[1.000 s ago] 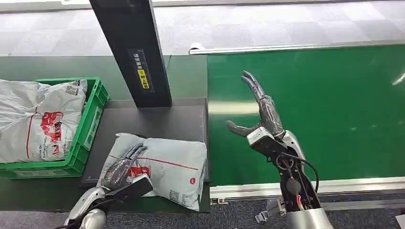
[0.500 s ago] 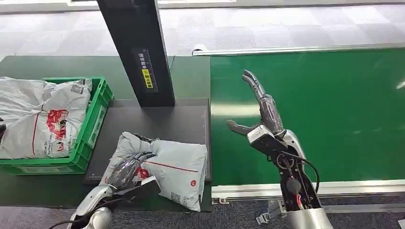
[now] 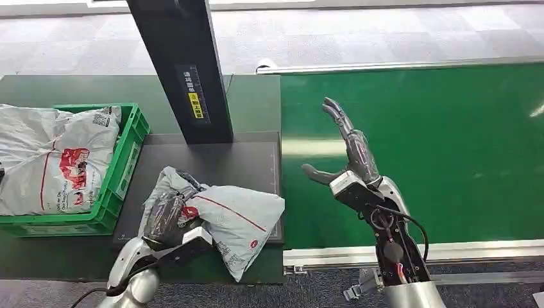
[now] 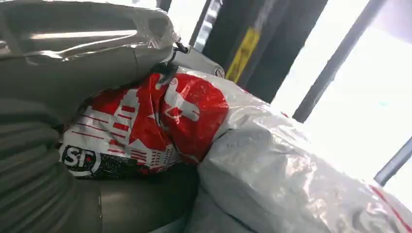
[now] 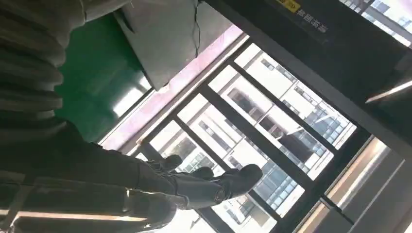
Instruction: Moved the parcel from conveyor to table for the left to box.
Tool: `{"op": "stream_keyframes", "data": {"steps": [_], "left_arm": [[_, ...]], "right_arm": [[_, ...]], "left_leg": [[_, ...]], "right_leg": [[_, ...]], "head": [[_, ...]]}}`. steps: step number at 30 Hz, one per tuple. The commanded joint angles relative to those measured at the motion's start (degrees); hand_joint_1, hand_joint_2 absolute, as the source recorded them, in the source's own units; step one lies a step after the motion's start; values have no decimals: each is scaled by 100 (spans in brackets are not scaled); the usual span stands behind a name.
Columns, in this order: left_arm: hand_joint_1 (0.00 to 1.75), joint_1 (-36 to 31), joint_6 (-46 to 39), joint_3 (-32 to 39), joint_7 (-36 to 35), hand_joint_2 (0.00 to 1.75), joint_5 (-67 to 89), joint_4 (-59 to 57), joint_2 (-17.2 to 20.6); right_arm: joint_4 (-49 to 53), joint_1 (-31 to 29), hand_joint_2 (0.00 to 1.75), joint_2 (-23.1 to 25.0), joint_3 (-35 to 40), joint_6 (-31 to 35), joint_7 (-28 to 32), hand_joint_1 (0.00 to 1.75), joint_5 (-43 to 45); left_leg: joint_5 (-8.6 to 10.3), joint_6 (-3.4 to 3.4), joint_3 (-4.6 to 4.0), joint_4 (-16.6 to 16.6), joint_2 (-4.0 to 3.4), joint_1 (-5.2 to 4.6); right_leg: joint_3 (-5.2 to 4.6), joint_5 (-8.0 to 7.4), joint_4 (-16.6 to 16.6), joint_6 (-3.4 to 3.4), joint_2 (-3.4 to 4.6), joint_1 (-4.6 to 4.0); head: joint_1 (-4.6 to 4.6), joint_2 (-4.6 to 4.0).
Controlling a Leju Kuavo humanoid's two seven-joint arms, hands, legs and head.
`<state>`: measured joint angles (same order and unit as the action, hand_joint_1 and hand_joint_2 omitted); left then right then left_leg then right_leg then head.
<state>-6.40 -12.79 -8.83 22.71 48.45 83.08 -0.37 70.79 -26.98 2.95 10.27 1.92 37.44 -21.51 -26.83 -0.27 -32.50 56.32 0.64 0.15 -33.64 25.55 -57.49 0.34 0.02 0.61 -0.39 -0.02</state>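
A parcel-sorting or logistics hall is showing here: a wide green conveyor belt [image 3: 423,147] with metal side rails is running across the right. A green plastic crate [image 3: 122,168] on the left is holding grey courier bags [image 3: 48,160] printed in red. A dark post [image 3: 183,67] bearing a yellow label is standing on a dark bench [image 3: 224,163], with grey carpet tiles [image 3: 359,32] lying beyond.

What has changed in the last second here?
The left hand has closed its fingers around the parcel, bunching its near end and tilting it up off the black table. The right hand stays open above the green conveyor, and the crate of bags is unchanged.
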Motion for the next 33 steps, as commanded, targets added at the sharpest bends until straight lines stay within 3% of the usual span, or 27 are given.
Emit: {"op": "stream_keyframes", "data": {"steps": [1,5,6,8,11,13,16,19,20,22,25,26,28,30,33], "left_arm": [[175,-204,-1328,156,858,175,-1221,240,-214],[175,-110,-1937,215,1428,175,-1813,628,-247],[175,-82,-1982,200,1587,175,-2004,768,-248],[175,-68,-2095,60,1729,175,-2275,1038,-209],[175,-46,-2335,-93,1729,175,-2239,1179,-140],[175,-82,-2367,-146,1729,175,-2129,1152,-180],[175,-339,-2432,-296,1729,175,-1837,907,-232],[175,-705,-2609,-316,1352,175,-1056,530,-235],[175,-986,-2721,-138,858,175,-193,249,-307],[175,-1197,-2721,-97,736,175,-117,60,-264],[175,-1921,-2721,313,-341,175,1213,-770,-231],[175,-2350,-2633,507,-1006,175,1829,-1334,-164],[175,-2669,-2671,615,-1155,175,1886,-1778,-63],[175,-3246,-2721,950,-1845,175,2528,-2663,165],[175,-3648,-2721,1466,-1875,175,2872,-3115,318]], "right_arm": [[-976,-493,175,74,402,-11,28,0,68],[-1372,-641,175,96,714,-290,-164,0,118],[-1683,-697,175,179,671,-1292,-432,0,782],[-2567,-902,175,305,529,-2321,-656,0,1950],[-3662,-1151,175,617,109,-3215,-1592,0,3562],[-3834,-1181,175,628,248,-3123,-1584,0,3601],[-4024,-1249,175,568,445,-3816,-1770,0,4034],[-3916,-1241,175,490,864,-3571,-1679,0,3835],[-3799,-1203,175,481,1029,-3094,-1654,0,3635],[-3701,-1169,175,479,1115,-3063,-1650,0,3638],[-3459,-1074,175,394,1333,-2819,-1454,0,3408],[-3367,-1027,175,369,1338,-2777,-1442,0,3414],[-3303,-1003,175,342,1350,-2741,-1440,0,3403],[-3219,-1005,175,323,1384,-2508,-1388,0,3287],[-3140,-1021,175,278,1422,-2192,-1371,0,3127]], "left_leg": [[-6,-4,-1,-1,-17,1],[-7,-4,-17,2,-19,2],[-6,-3,-17,1,-16,2],[-6,-3,-15,0,-18,4],[-6,-4,-8,-4,-26,5],[-5,-3,-13,-2,-14,3],[-3,-2,-16,-1,-5,3],[-1,-3,-23,2,1,3],[-2,-4,-19,1,1,3],[2,-5,-24,2,9,3],[5,-6,-24,0,9,3],[4,-6,-26,2,7,3],[9,-8,-28,3,20,5],[8,-9,-24,3,10,4],[8,-11,-23,4,-3,6]], "right_leg": [[-5,1,2,-3,12,-2],[-22,0,-1,-4,18,-3],[-22,0,0,-3,15,-3],[-17,0,3,-4,16,-5],[-12,-2,8,-4,22,-7],[-14,1,3,-3,12,-4],[-15,3,2,-3,2,-4],[-22,2,0,-3,-3,-4],[-18,3,1,-4,-4,-4],[-21,3,-1,-5,-12,-4],[-21,-1,0,-6,-11,-4],[-24,-1,-2,-6,-8,-4],[-25,-2,-3,-8,-20,-7],[-26,-2,-3,-7,-8,-5],[-30,-7,-6,-11,7,-7]], "head": [[0,0],[-2,0],[0,0],[0,0],[0,0],[2,0],[0,0],[0,0],[0,0],[0,0],[0,0],[-2,0],[0,0],[0,0],[0,0]]}}
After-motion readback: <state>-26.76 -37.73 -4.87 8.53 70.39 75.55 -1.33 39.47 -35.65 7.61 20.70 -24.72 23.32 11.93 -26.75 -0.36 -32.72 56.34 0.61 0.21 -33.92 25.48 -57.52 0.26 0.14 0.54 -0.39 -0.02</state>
